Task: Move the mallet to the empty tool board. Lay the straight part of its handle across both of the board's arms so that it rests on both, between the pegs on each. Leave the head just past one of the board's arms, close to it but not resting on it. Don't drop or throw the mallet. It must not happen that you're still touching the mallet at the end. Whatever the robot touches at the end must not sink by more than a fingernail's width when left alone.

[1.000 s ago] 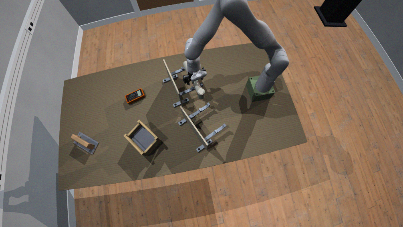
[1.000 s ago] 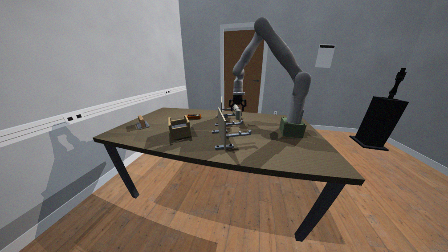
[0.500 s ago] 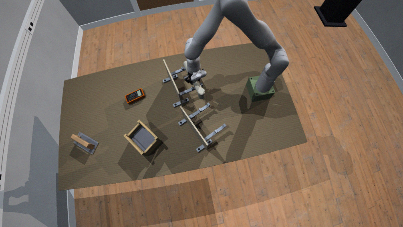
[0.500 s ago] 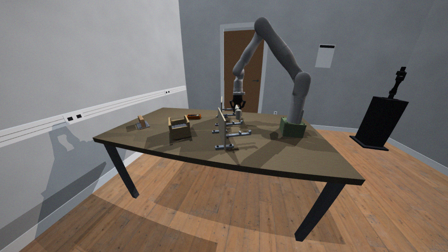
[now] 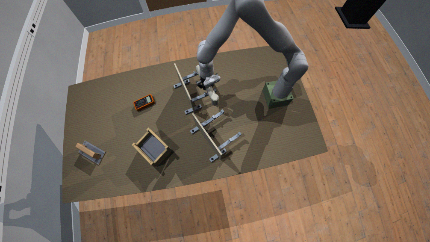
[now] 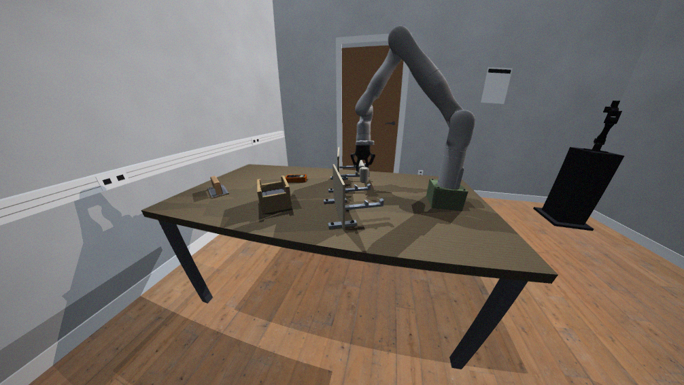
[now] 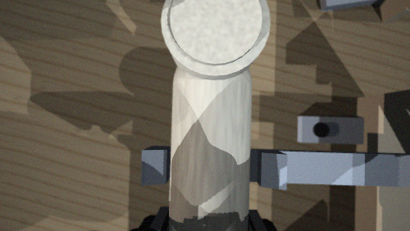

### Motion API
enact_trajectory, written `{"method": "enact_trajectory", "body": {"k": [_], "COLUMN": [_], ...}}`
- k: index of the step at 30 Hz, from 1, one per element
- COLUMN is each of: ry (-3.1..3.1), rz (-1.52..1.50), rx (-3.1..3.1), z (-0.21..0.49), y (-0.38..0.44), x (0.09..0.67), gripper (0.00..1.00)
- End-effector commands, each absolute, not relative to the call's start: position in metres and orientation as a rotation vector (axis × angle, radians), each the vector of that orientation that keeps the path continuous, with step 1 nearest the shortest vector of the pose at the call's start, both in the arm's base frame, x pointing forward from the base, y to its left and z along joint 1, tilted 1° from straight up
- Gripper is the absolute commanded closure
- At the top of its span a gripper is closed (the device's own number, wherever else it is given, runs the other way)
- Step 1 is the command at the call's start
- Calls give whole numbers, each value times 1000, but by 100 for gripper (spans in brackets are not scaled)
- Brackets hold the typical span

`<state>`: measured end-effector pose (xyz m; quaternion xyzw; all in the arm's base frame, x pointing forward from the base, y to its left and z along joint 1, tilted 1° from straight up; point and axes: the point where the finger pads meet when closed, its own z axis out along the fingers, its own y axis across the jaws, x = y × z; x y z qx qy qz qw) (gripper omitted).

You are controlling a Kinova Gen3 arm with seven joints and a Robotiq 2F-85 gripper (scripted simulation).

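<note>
The mallet [image 5: 211,93] is pale wood with a thick handle [image 7: 210,139] and a round head [image 7: 215,30]. It lies on the far tool board [image 5: 182,81], its handle across a grey arm [image 7: 324,168] between two pegs, its head just past that arm. My gripper [image 5: 207,84] comes down from above and is shut on the handle; its dark fingers show at the bottom edge of the wrist view. The empty tool board [image 5: 208,136], a thin upright plank with two grey arms, stands just in front of it. The gripper [image 6: 362,162] and the empty board [image 6: 342,201] also show in the exterior view.
An orange multimeter [image 5: 143,102], an open wooden box [image 5: 150,146] and a wood block on a grey plate [image 5: 89,151] sit left of the boards. My green base [image 5: 277,93] stands to the right. A black pedestal [image 6: 578,191] stands on the floor beyond the table.
</note>
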<state>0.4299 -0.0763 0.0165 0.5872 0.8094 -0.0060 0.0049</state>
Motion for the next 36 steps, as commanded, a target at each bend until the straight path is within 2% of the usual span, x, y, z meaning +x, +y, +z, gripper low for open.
{"method": "enact_trajectory", "body": {"k": [1, 10, 21, 36], "ry": [2535, 2535, 2535, 2535], "rz": [-19, -19, -18, -18], "rx": [1839, 1839, 1837, 1838], "z": [17, 23, 85, 114], "y": [-76, -76, -75, -75], "x": [430, 431, 433, 432], "gripper": [90, 90, 90, 90]}}
